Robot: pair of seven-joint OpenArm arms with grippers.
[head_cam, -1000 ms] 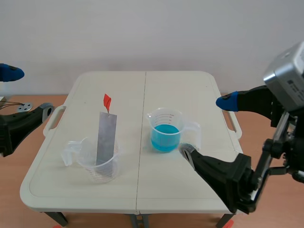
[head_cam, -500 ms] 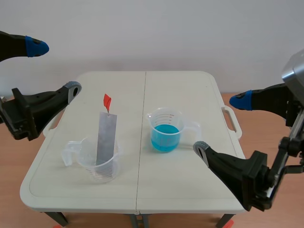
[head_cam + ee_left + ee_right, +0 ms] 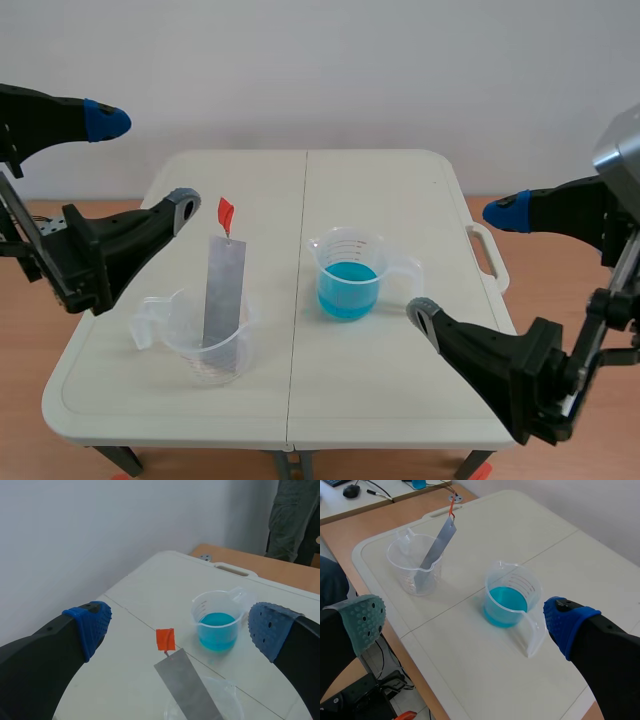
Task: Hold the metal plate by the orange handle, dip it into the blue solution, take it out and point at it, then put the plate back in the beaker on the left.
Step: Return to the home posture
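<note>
Both pincers gape wide and hold nothing; the metal plate (image 3: 223, 290) stands in the clear cup (image 3: 205, 355).

The plate is ahead of and below the left pincer (image 3: 145, 160), clear of both fingers. Its long axis runs nearly upright, leaning a little on the cup's rim, with the orange handle (image 3: 226, 212) at the upper end. Its foot shows only dimly through the cup wall, and the left wrist view cuts off most of that cup. The cup of blue liquid (image 3: 348, 275) sits on the table (image 3: 380, 180) ahead of the right pincer (image 3: 463, 264), untouched, its pale handle hard to make out.
</note>
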